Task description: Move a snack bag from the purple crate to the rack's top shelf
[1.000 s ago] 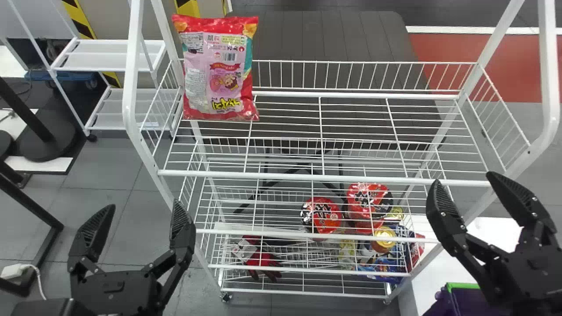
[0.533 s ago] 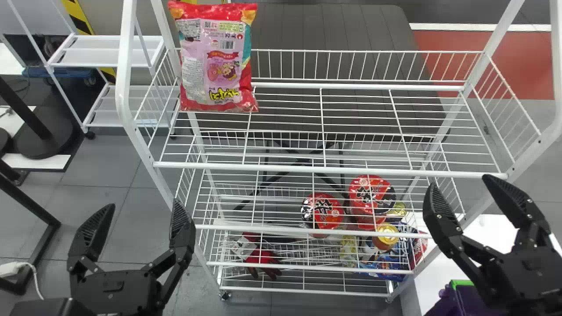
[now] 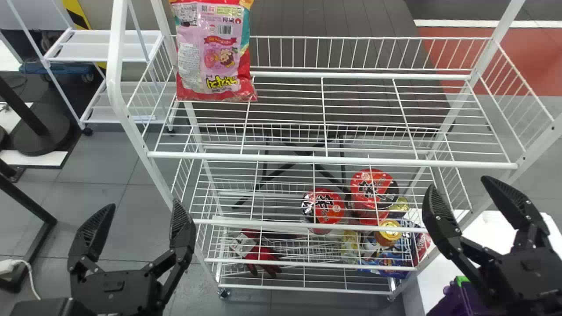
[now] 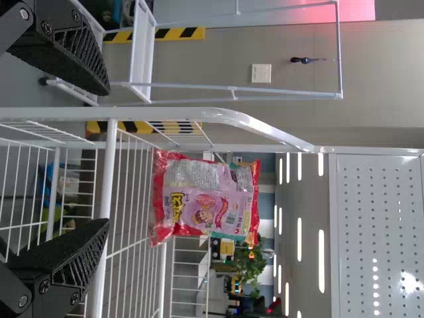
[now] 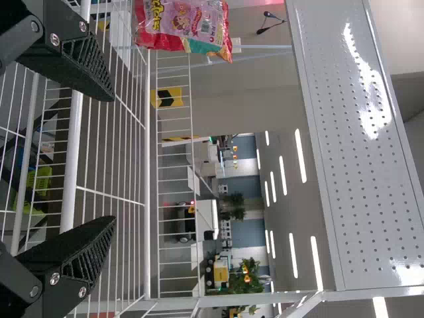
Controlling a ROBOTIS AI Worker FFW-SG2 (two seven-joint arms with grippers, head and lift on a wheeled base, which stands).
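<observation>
White wire rack [image 3: 115,57] spans my head view, purple crate [image 3: 456,303] low at right. Pink-and-red snack bag [image 3: 215,57] stands on the top shelf's [image 3: 333,160] left end, presumably delivered, upright to save room. My left gripper [image 3: 144,204] and right gripper [image 3: 458,182] point rackward, empty, fingers spread.

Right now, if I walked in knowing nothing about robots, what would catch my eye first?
Probably the bright red-and-pink snack bag, standing upright at the left end of the top shelf. Next, the black left end effector and right end effector, both open in the foreground, one toward each side. Then perhaps the red-topped tubs, lower down in the white wire rack.
</observation>
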